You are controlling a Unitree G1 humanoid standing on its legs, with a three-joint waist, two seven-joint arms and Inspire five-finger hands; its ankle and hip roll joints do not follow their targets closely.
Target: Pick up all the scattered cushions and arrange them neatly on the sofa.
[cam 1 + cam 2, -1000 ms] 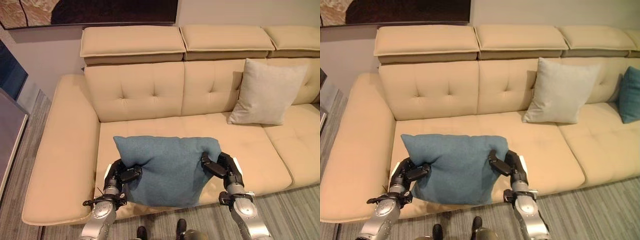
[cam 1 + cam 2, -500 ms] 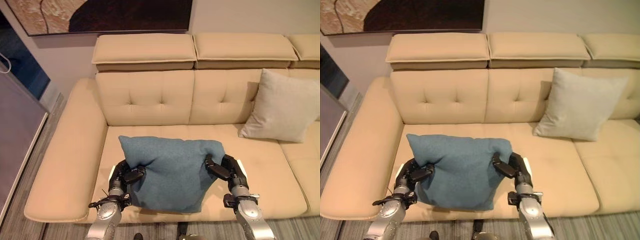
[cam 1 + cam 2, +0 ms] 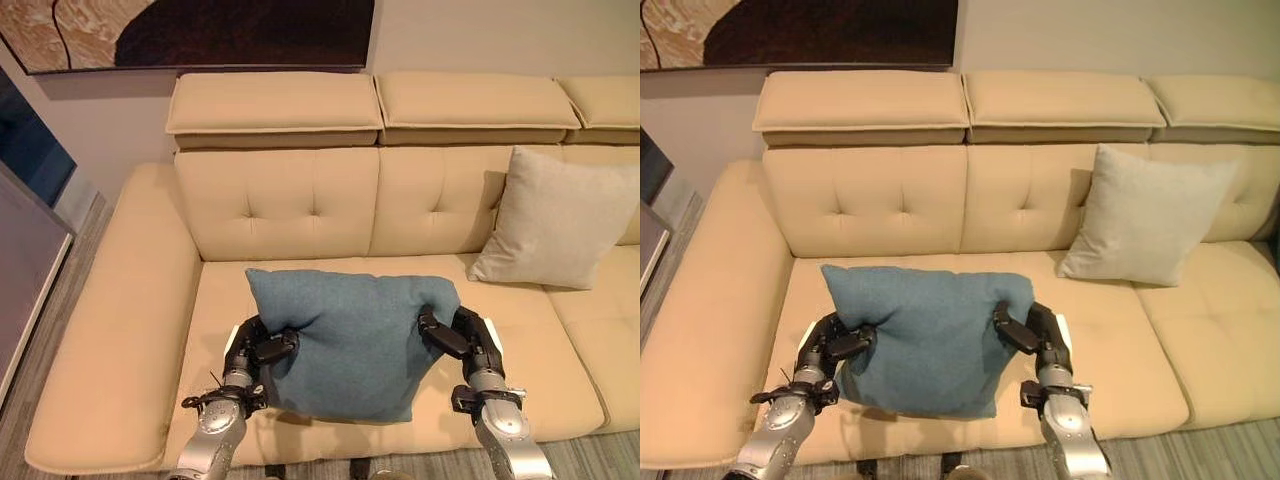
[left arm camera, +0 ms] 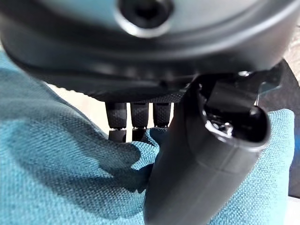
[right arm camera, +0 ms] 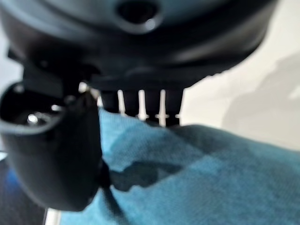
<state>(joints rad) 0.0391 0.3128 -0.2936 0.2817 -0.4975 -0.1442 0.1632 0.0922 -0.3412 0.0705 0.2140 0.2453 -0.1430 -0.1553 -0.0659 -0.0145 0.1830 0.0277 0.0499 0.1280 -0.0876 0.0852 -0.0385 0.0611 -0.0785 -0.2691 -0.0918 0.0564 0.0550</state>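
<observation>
While both hands held it up, the blue cushion (image 3: 350, 335) hung over the near edge of the left seat of the tan sofa (image 3: 280, 200). In the left eye view, the left hand (image 3: 255, 350) pinched the cushion's left side, with its thumb on the front. The right hand (image 3: 458, 338) pinched the right side the same way. A pale grey cushion (image 3: 555, 220) leaned upright against the sofa's back, far off to the right. A dark picture (image 3: 190, 30) hung on the wall behind the sofa. Grey striped floor (image 3: 55, 300) showed to the left of the sofa. In the right eye view, the blue cushion (image 3: 925, 335) sat between the left hand (image 3: 830, 345) and the right hand (image 3: 1035, 330), and the grey cushion (image 3: 1140, 215) stood well apart from it. In the left wrist view, the left hand's thumb (image 4: 197, 159) pressed into the blue cloth (image 4: 61, 173), and its fingers (image 4: 136, 119) curled behind the fold. In the right wrist view, the right hand's thumb (image 5: 56, 150) pushed on the blue cloth (image 5: 206, 178), and its fingers (image 5: 140, 105) went behind the cushion's edge.
</observation>
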